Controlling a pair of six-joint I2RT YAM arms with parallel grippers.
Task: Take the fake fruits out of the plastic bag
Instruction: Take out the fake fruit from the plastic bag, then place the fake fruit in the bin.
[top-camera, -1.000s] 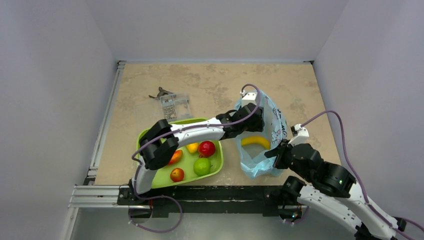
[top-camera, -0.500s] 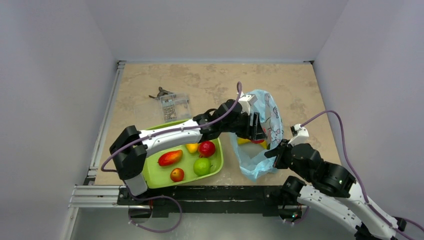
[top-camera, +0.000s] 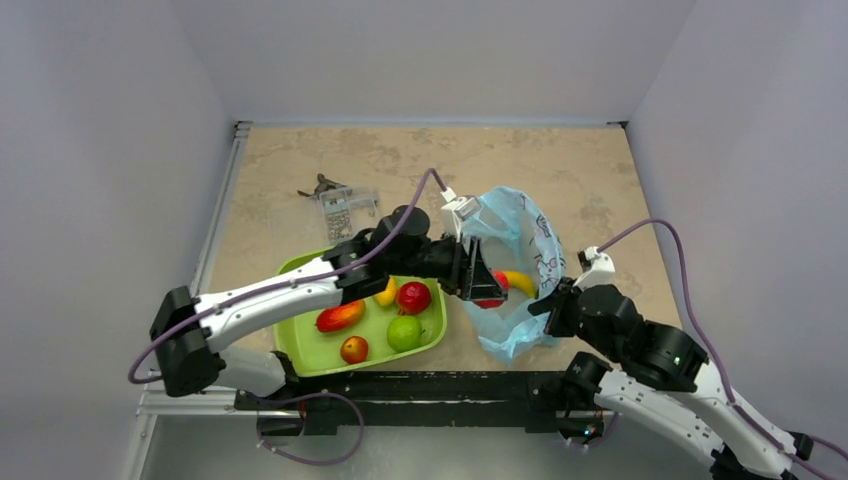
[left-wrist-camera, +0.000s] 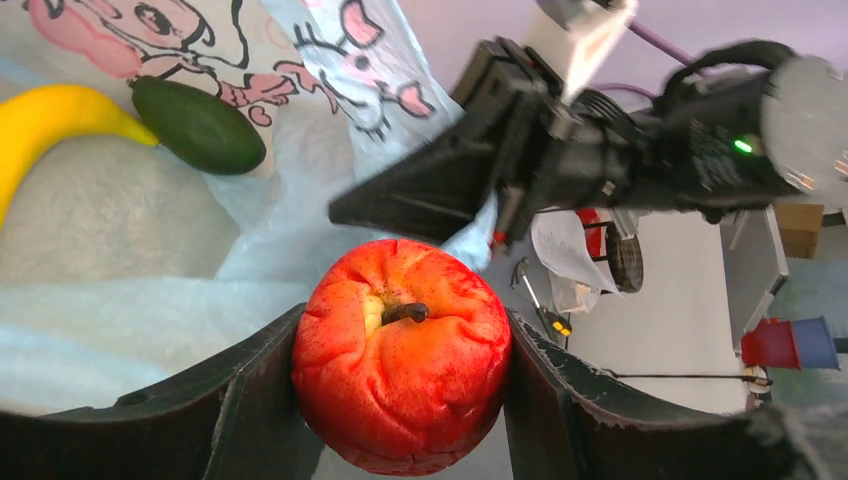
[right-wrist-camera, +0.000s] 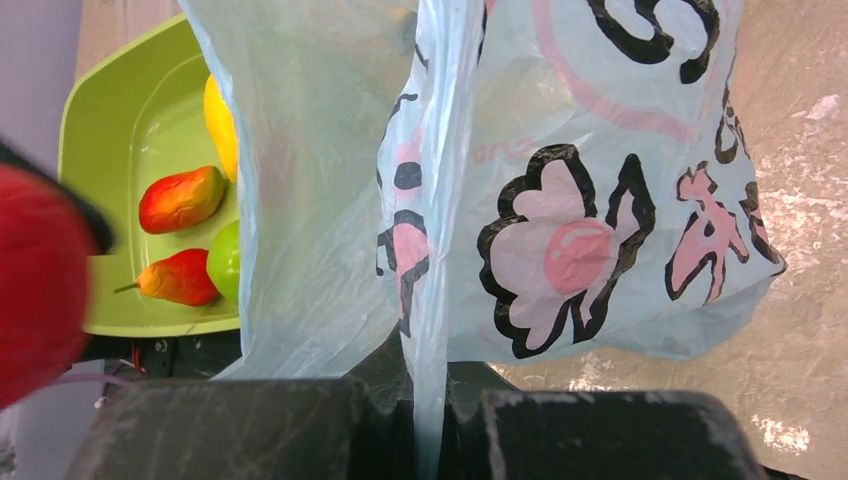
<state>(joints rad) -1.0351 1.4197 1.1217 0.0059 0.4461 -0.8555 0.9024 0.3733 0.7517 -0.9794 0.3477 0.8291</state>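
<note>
Fruit (left-wrist-camera: 400, 370) now in left end effector (left-wrist-camera: 405, 335)

- The plastic bag (right-wrist-camera: 620, 150) is translucent light blue, printed with black-outlined pink cartoon figures.
- The round fruit (left-wrist-camera: 400, 355) is red, shading to orange-yellow near its dark stem.
- The banana (left-wrist-camera: 40, 125) is yellow; the avocado (left-wrist-camera: 198, 125) is dark green.
- The tray (right-wrist-camera: 130, 110) is lime green; the mango (right-wrist-camera: 180, 197) is red-orange.
- The counter (top-camera: 400, 165) is mottled beige.

Plastic bag (right-wrist-camera: 600, 200) fold inside right claw (right-wrist-camera: 418, 405)
</note>
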